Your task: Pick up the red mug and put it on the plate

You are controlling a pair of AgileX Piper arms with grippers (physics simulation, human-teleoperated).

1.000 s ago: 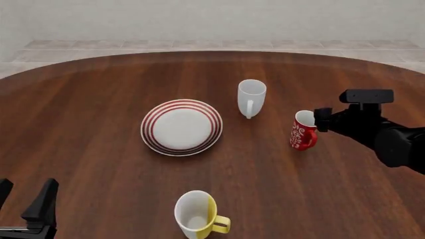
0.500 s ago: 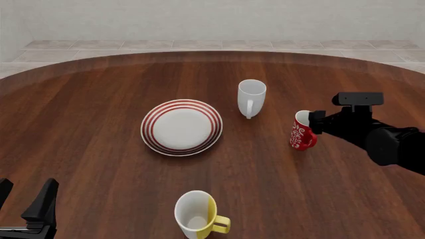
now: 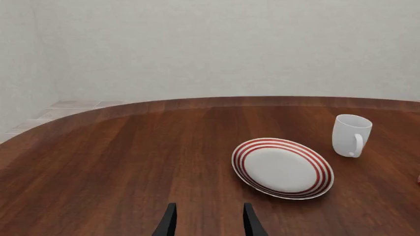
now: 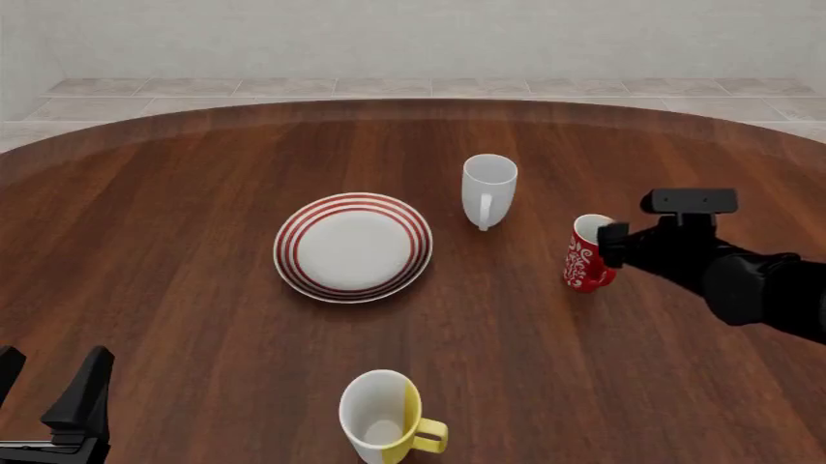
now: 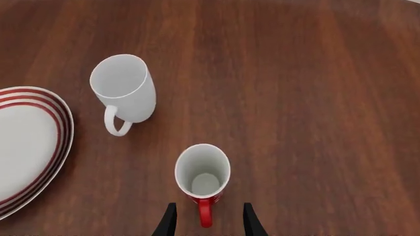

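Right pincer (image 5: 205,221) hovering just to the right of the red mug (image 4: 589,254), fingers spread wide, the mug's red handle (image 5: 205,212) sitting in the gap between them, no contact visible. Red mug upright on the dark wooden counter (image 4: 193,193), right of the plate (image 4: 352,247) and well apart from it. Plain white mug (image 4: 489,189) standing between plate and red mug, a little farther back. Yellow-and-white mug (image 4: 385,417) near the front edge. Left pincer (image 3: 208,221) parked low at front left, fingers apart, holding nothing.
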